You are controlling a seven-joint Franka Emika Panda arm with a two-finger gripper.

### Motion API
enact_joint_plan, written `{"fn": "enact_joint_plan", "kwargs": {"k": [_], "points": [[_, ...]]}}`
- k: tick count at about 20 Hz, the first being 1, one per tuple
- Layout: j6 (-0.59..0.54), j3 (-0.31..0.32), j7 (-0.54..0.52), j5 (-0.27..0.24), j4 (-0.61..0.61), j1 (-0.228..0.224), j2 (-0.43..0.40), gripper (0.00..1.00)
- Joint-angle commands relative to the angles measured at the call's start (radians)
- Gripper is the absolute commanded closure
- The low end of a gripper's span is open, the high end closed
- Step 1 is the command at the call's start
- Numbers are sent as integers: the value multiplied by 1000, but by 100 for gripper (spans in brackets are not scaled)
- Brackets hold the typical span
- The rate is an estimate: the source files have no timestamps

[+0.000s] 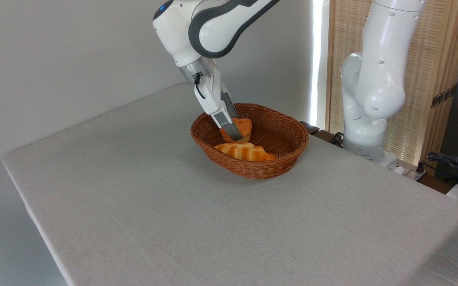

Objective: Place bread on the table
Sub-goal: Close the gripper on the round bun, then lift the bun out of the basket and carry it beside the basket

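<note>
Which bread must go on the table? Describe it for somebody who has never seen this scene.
Find the wicker basket on the grey table. The bread lies at its back, where the gripper reaches. It is small, round and orange-brown, unlike the long ridged golden loaf in front.

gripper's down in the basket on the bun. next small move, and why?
Probably close the fingers on the bun. The gripper appears still open around the bread, which sits inside the basket beside the ridged loaf. Rising afterwards should clear the rim before moving toward the bare table.
</note>
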Motion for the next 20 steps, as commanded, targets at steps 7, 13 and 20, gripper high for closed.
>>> {"fn": "enact_joint_plan", "kwargs": {"k": [7,13,20], "points": [[-29,14,-21,13,79,4,-46,40],[-15,118,-61,9,209,5,-42,40],[244,202,-73,8,226,7,67,40]]}}
